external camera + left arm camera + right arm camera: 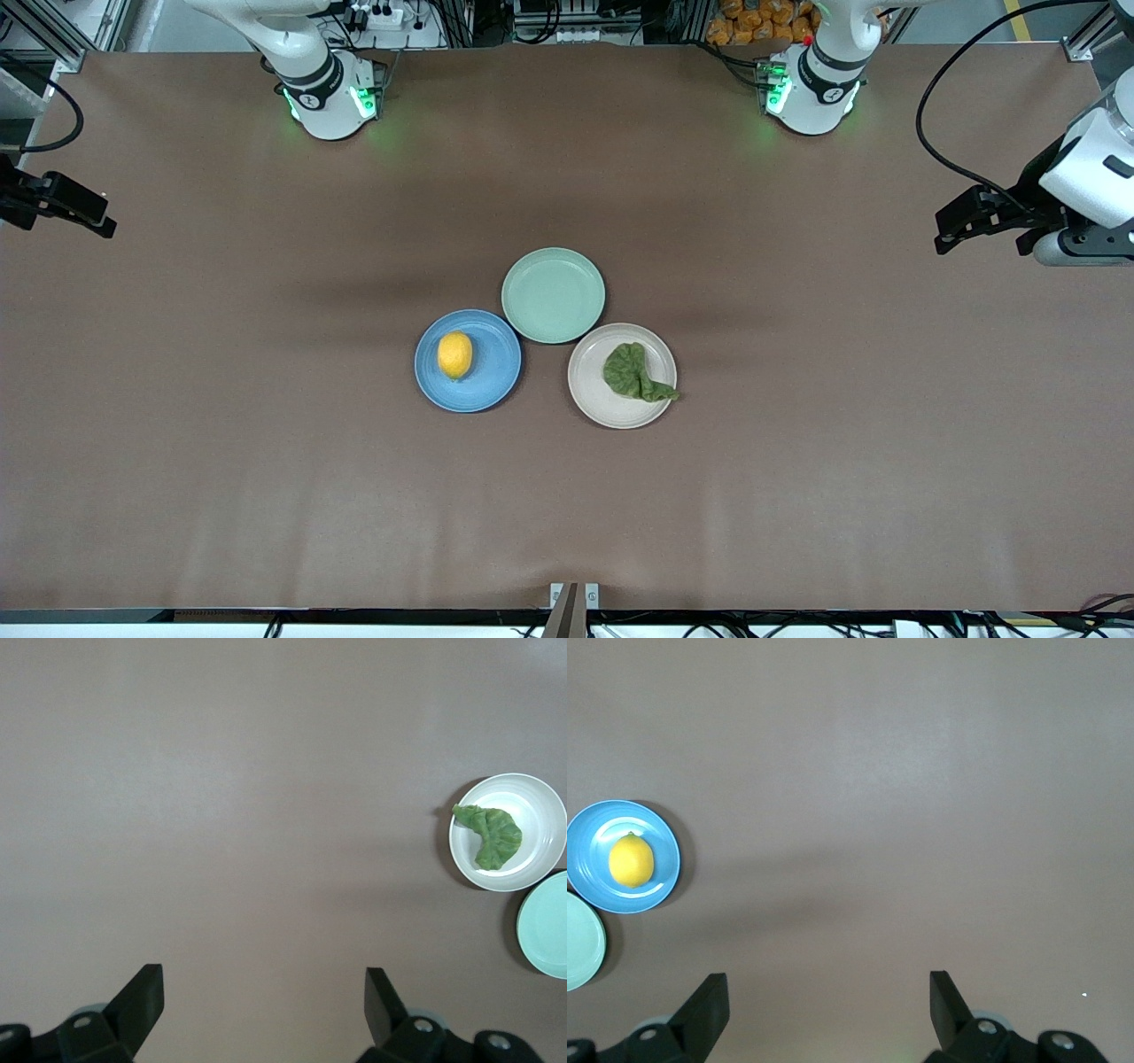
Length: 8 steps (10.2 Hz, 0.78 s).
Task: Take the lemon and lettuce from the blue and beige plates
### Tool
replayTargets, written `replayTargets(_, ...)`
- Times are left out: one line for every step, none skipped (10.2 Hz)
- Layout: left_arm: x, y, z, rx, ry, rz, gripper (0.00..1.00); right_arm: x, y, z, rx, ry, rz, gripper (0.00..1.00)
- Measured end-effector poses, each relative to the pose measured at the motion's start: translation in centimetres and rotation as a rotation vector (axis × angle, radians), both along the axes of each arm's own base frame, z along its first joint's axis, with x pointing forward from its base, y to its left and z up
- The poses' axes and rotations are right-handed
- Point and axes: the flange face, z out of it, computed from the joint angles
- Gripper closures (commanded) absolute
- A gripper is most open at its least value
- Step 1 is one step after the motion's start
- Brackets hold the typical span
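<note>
The yellow lemon [455,354] lies on the blue plate [496,377] near the table's middle. The dark green lettuce [633,372] lies on the beige plate [592,394], its stem end over the rim. My right gripper [106,215] is open and empty, up over the right arm's end of the table. My left gripper [941,232] is open and empty over the left arm's end. The right wrist view shows the lemon [631,860] on the blue plate [594,828], well away from that gripper [828,997]. The left wrist view shows the lettuce [492,835] on the beige plate [542,811], well away from that gripper [264,992].
An empty mint-green plate [553,294] touches both plates, farther from the front camera than they are. It also shows in the left wrist view [547,926] and the right wrist view [580,939]. Brown table [266,443] stretches bare around the plates.
</note>
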Motion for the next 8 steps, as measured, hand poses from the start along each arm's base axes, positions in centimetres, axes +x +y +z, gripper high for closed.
replayTargets(0.1,-0.4,-0.4,-0.001,0.009,-0.006,0.00,0.0,0.0,0.0,0.000,0.000,0.000,0.00)
replayTargets(0.4,-1.4,-1.6,-0.003,0.030,-0.025,0.00,0.0,0.0,0.0,0.000,0.001,0.000,0.00)
replayTargets(0.9,-2.9,-3.3,-0.003,0.054,-0.045,0.00,0.0,0.0,-0.1,0.000,0.003,0.000,0.00)
replayTargets(1.8,-4.4,-5.2,-0.005,0.071,-0.053,0.00,0.1,0.1,-0.4,0.000,0.008,0.002,0.00)
replayTargets(2.5,-5.7,-6.8,-0.008,0.078,-0.056,0.00,0.4,0.5,-0.9,0.000,0.017,0.009,0.00)
replayTargets(3.1,-7.1,-8.3,-0.010,0.083,-0.045,0.00,0.7,1.3,-1.6,0.001,0.029,0.022,0.00)
replayTargets(3.6,-8.6,-9.8,-0.013,0.087,-0.021,0.00,1.3,2.8,-2.5,0.001,0.045,0.029,0.00)
replayTargets(4.1,-10.0,-11.2,-0.016,0.087,-0.001,0.00,1.9,4.6,-3.6,-0.001,0.058,0.026,0.00)
